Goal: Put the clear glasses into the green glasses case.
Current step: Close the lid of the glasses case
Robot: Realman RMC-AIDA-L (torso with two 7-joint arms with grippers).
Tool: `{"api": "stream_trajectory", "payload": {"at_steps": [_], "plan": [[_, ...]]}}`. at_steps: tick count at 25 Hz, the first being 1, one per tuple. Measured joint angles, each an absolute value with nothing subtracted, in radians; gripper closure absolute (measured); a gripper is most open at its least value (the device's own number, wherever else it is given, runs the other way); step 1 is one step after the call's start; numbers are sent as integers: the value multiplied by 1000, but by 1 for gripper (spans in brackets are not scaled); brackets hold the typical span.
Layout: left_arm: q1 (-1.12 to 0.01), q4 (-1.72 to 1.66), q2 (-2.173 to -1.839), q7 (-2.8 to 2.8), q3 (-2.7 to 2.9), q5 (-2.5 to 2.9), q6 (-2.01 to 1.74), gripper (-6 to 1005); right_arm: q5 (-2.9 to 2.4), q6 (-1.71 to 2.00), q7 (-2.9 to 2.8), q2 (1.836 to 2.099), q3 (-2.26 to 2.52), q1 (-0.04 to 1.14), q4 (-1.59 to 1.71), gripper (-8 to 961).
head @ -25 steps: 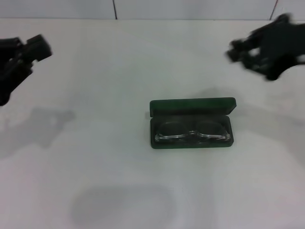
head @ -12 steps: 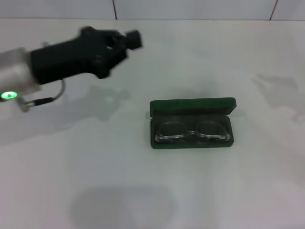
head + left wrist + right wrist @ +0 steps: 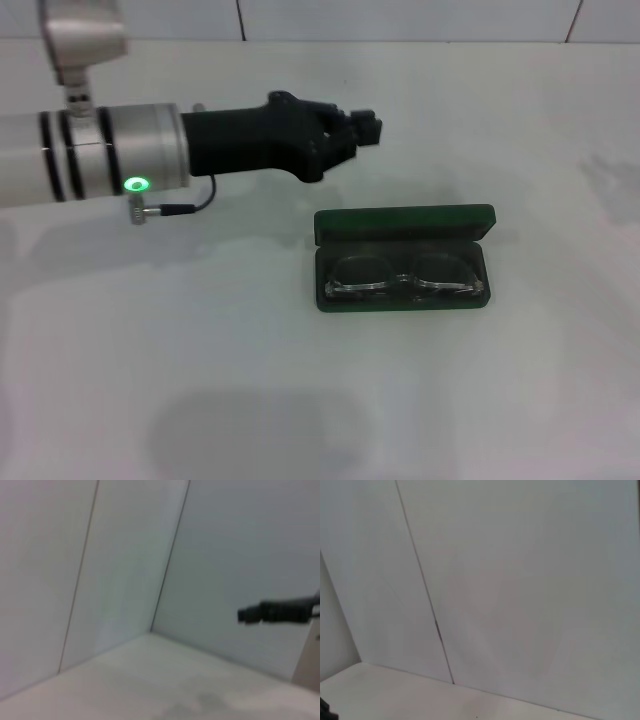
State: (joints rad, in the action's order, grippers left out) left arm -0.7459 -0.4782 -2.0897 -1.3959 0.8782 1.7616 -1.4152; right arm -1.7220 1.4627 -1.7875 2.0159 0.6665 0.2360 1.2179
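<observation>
The green glasses case lies open on the white table, its lid standing up along the far side. The clear glasses rest folded inside its tray, lenses side by side. My left gripper hovers above the table behind and to the left of the case, at the end of the arm that reaches in from the left. Its fingers look pressed together with nothing between them, and it does not touch the case. My right gripper is out of view.
The white table spreads out on all sides of the case, with a pale tiled wall at the back. The wrist views show wall panels and the white table top; a slim dark part juts in at the edge of the left wrist view.
My left arm has swung in from the far left toward the case. My right gripper, at the upper right a second ago, has left the head view. Case and glasses have not moved.
</observation>
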Motion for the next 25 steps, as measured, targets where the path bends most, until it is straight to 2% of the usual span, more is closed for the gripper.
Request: {"api": "stream_trajectory", "payload": {"at_steps": [8, 25], "plan": [[-809, -417, -2098, -1398, 1013, 1758, -1276, 875, -1719, 1450, -1754, 2014, 650, 264, 1130, 766], [-841, -359, -2102, -1390, 1054, 1758, -1204, 876, -1722, 1433, -1717, 2011, 651, 301, 1038, 748]]}}
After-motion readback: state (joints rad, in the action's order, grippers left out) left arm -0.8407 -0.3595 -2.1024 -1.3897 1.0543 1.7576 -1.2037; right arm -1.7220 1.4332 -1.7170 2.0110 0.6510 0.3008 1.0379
